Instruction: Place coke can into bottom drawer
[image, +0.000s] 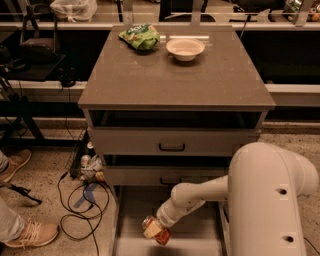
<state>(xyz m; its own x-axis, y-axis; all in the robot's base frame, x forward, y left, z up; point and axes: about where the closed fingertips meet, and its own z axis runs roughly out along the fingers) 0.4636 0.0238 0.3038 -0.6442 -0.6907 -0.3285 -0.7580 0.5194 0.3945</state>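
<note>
The coke can (156, 230), orange-red and white with a silver end, is tilted on its side in my gripper (159, 227), low over the open bottom drawer (131, 210). The drawer is a wide shallow grey tray pulled out at the foot of the cabinet. My white arm (200, 197) reaches down and left from the lower right, and its big housing hides the drawer's right part. The gripper is shut on the can; I cannot tell whether the can touches the drawer floor.
The cabinet top (175, 75) holds a green snack bag (140, 36) and a white bowl (185, 48). Two upper drawers with black handles (172, 147) are closed. Cables (75, 200) and small clutter lie on the floor at left, by a person's shoe (30, 234).
</note>
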